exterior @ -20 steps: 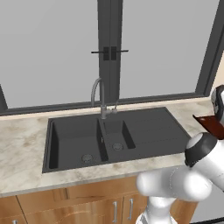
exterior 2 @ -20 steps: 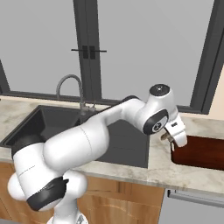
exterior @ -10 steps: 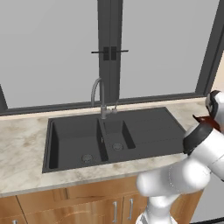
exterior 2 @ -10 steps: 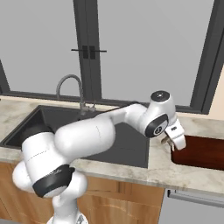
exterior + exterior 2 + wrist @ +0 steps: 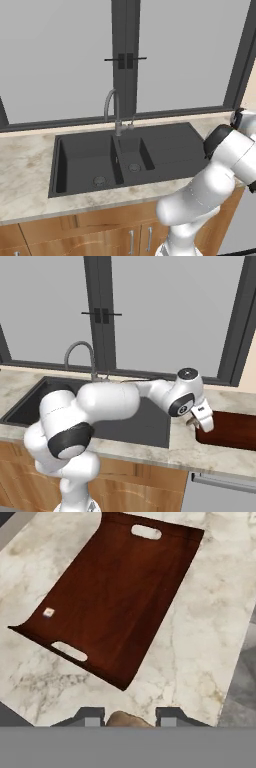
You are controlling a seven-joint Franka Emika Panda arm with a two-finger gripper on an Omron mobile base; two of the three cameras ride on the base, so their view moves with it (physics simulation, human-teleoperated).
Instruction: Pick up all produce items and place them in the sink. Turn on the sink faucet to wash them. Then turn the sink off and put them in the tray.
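Produce lump sits pinched between my parted jaws, short of the tray; releasing here would drop it onto the counter instead.

I can read no text, brand or number anywhere from here; the only mark is a tiny pale sticker on the tray, too small to make out.

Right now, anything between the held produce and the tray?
Nothing visible. The gripper holds the brownish produce item over bare counter, just short of the tray, whose surface looks free apart from a small light speck.
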